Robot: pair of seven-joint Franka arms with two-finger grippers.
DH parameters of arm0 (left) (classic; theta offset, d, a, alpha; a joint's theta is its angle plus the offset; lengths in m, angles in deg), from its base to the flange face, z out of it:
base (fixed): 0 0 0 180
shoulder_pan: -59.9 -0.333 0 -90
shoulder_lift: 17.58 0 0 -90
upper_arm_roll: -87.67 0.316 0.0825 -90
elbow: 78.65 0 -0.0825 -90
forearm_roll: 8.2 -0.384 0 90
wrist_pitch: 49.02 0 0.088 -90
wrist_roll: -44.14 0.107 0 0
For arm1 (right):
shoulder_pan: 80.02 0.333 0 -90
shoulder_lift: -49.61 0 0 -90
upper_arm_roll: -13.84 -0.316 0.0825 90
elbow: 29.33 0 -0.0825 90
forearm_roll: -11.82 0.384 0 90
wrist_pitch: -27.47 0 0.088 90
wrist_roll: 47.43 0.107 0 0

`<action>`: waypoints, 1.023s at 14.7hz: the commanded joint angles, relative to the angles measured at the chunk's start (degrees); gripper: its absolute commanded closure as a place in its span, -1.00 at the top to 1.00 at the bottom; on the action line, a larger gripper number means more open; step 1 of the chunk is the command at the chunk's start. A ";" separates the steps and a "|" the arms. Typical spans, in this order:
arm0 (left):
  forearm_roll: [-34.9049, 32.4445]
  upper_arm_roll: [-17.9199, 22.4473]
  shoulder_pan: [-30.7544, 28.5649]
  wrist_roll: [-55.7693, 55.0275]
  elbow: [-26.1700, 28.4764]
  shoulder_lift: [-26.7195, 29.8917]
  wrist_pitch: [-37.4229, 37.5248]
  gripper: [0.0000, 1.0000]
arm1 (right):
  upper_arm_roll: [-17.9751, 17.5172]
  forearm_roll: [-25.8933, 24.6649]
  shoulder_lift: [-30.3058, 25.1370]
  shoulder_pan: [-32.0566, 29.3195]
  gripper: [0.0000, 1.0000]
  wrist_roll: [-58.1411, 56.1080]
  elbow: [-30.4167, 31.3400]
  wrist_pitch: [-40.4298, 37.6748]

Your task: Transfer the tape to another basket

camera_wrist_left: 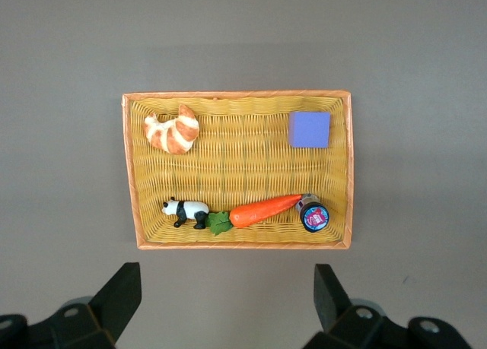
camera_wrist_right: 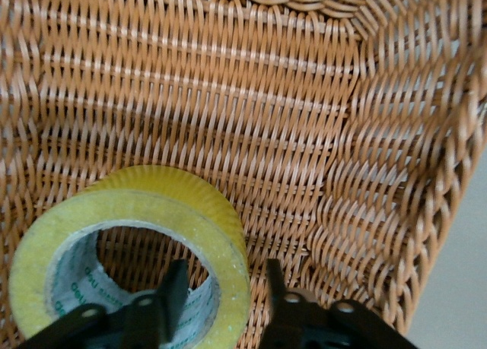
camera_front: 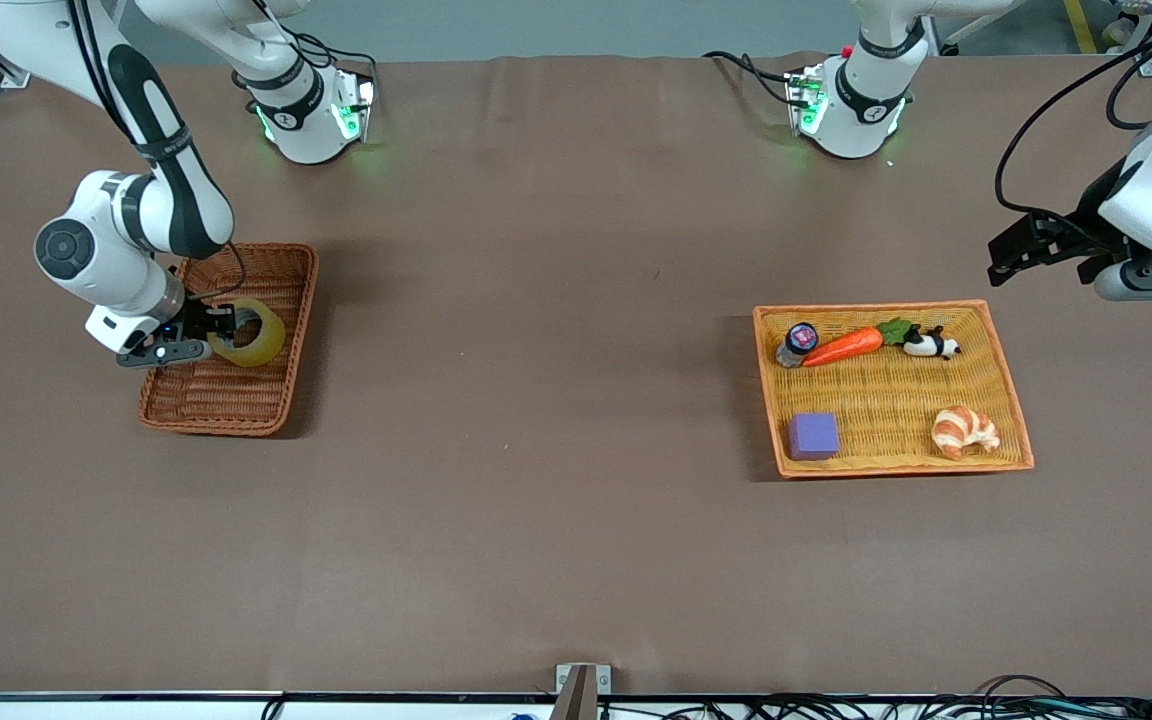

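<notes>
Right gripper [camera_front: 219, 333]: low inside the dark reddish-brown basket [camera_front: 281, 395], its fingers opening around the wall of the tape [camera_front: 254, 334] — one finger [camera_wrist_right: 171, 292] inside the hole, the other [camera_wrist_right: 275, 284] outside the rim.
Tape: yellowish roll, let go by the gripper, resting within the basket near its middle. The right wrist view shows the roll [camera_wrist_right: 144, 235] on the woven floor [camera_wrist_right: 228, 106].
Basket: at the right arm's end of the table, holding only the tape.
Left gripper [camera_front: 1021, 245]: waiting in the air over bare table at the left arm's end, fingers [camera_wrist_left: 118, 292] spread wide, holding nothing.
Orange-yellow tray [camera_front: 1011, 395]: toward the left arm's end, well apart from the basket.
Tray contents: carrot [camera_front: 844, 346], small round-capped bottle [camera_front: 797, 343] and panda figure [camera_front: 931, 345] in a row along the edge farther from the front camera — purple block [camera_front: 813, 436] and croissant [camera_front: 964, 431] along the nearer edge.
</notes>
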 commanded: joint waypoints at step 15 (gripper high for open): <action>-0.36 0.13 0.11 0.59 -1.82 -0.92 0.31 0.99 | -11.42 1.16 -4.77 -5.11 1.00 12.54 -57.51 -54.75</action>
